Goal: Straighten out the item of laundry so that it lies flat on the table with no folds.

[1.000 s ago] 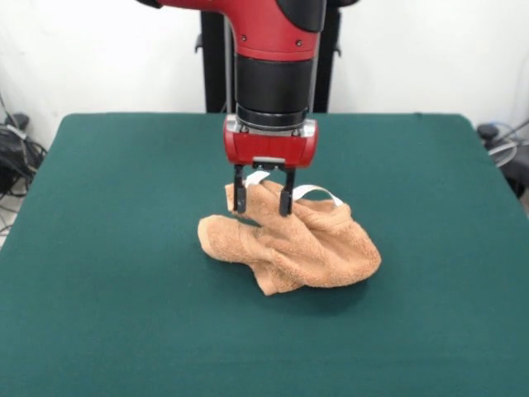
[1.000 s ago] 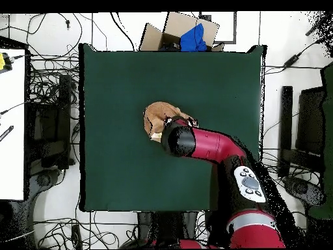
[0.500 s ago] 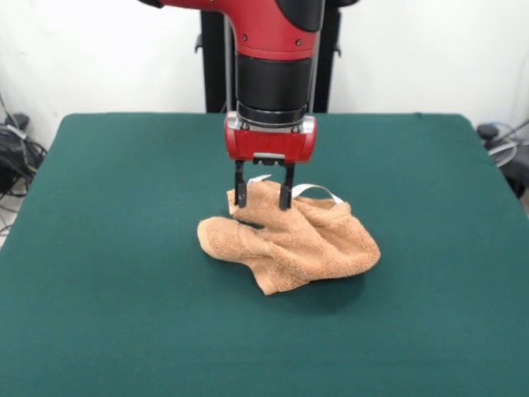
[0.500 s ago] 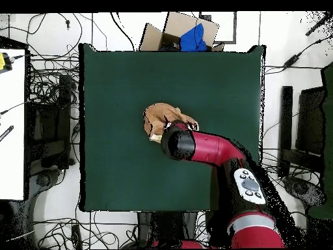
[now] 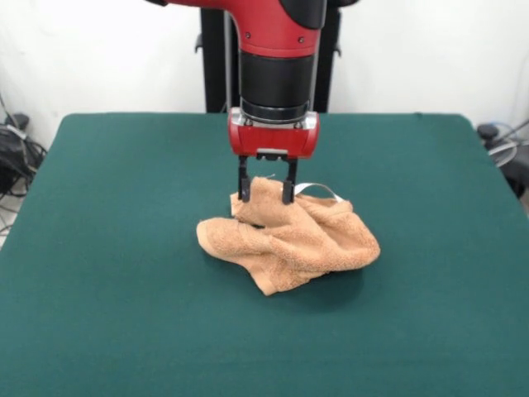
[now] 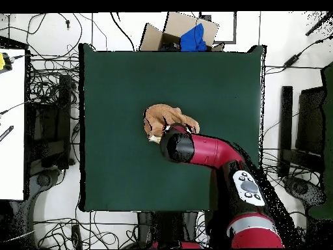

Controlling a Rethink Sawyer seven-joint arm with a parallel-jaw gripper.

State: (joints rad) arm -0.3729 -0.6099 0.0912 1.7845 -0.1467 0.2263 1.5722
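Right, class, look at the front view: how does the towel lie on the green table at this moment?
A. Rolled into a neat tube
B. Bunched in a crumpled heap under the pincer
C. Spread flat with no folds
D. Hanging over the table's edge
B: the towel sits in a rumpled mound near the middle of the table, with the pincer straddling its raised top fold.

A crumpled orange-tan terry towel is lying bunched on the dark green felt table. The red and black arm is covering its near edge.
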